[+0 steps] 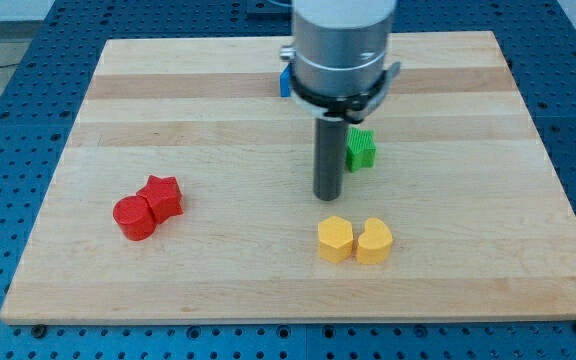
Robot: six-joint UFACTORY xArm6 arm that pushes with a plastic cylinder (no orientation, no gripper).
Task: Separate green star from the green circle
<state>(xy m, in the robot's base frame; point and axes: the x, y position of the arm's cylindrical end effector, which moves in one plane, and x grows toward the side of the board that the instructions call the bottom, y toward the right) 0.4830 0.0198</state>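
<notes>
My tip (328, 196) is seen resting on the wooden counter (168, 100), just to the view's left of and slightly below the green star (361, 148). The star is partly hidden by the rod, so contact between them cannot be confirmed. No green circle is visible; it may be hidden behind the arm's body, or it cannot be told from this view. A blue block (284, 81) is partly seen at the view's top, behind the arm, shape not made out.

No fingers are fitted on this arm, only the rod, so no spread or pinch state can be told.

Other blocks: a red circle (134, 218) touching a red star (162, 197) at the view's left; a yellow hexagon (335, 239) just beside a yellow heart (373, 241) at the view's bottom, below the tip.

Step judged: the tip is placed beside the star, with the push seemingly at its start or under way. Next move judged: the circle's position is to be established, then the star is to be pushed away from it, probably toward the view's right, with the yellow pair left undisturbed.
</notes>
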